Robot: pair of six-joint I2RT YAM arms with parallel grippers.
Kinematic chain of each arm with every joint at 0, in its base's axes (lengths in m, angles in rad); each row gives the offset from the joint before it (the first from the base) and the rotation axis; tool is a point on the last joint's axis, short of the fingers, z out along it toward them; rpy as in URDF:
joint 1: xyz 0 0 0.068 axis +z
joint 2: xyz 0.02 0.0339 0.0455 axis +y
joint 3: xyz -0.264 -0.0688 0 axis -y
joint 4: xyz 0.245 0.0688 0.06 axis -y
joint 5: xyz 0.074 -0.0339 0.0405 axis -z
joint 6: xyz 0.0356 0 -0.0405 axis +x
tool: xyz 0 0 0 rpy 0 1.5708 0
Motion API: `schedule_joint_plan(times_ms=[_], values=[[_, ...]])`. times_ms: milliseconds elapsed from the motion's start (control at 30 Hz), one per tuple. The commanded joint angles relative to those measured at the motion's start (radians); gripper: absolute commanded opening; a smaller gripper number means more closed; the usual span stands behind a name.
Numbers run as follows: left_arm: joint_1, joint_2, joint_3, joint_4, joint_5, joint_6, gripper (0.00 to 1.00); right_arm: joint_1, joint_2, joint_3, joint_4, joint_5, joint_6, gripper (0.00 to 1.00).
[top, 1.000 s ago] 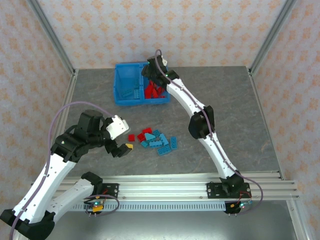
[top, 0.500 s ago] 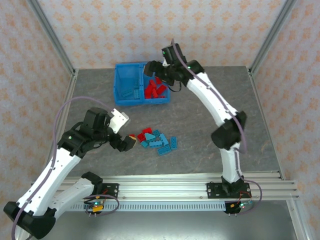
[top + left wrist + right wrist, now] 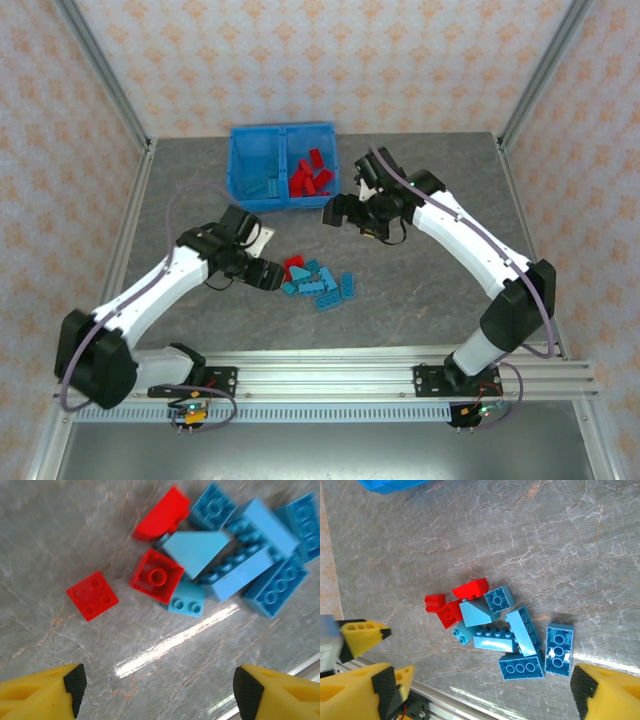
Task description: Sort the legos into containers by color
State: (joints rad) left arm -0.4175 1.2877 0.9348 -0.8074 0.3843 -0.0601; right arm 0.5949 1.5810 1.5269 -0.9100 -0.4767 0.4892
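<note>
Your left gripper (image 3: 157,682) hovers wide and empty, small red studded plastic bricks (image 3: 156,575) just ahead of its fingertips. Right gripper (image 3: 484,690) gapes empty too. Pick-up step, I judge: lower onto the lone red square (image 3: 92,595).

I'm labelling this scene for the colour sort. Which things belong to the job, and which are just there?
Job: loose red legos; loose light blue legos; blue bin; sorted blue legos in its left compartment; sorted red legos in its right compartment.
Just there: metal rail at the near edge; patterned walls.
</note>
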Motion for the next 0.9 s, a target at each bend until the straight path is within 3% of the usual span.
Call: schedule_joint_plan(times_ms=[0, 333, 633, 867], values=[[-0.005, 0.071, 0.076, -0.05, -0.022, 0.006, 0.79, 0.002, -0.009, 0.0, 0.075, -0.02, 0.05, 0.92], [-0.047, 0.312, 0.217, -0.028, -0.014, 0.126, 0.75, 0.003, -0.031, -0.021, 0.034, -0.002, 0.064, 0.91], [-0.065, 0.451, 0.255, -0.032, -0.08, 0.209, 0.71, 0.002, -0.094, -0.095, 0.049, 0.047, 0.098, 0.92], [-0.065, 0.477, 0.239, -0.007, -0.083, 0.2, 0.58, 0.002, -0.105, -0.107, 0.054, 0.042, 0.11, 0.92]])
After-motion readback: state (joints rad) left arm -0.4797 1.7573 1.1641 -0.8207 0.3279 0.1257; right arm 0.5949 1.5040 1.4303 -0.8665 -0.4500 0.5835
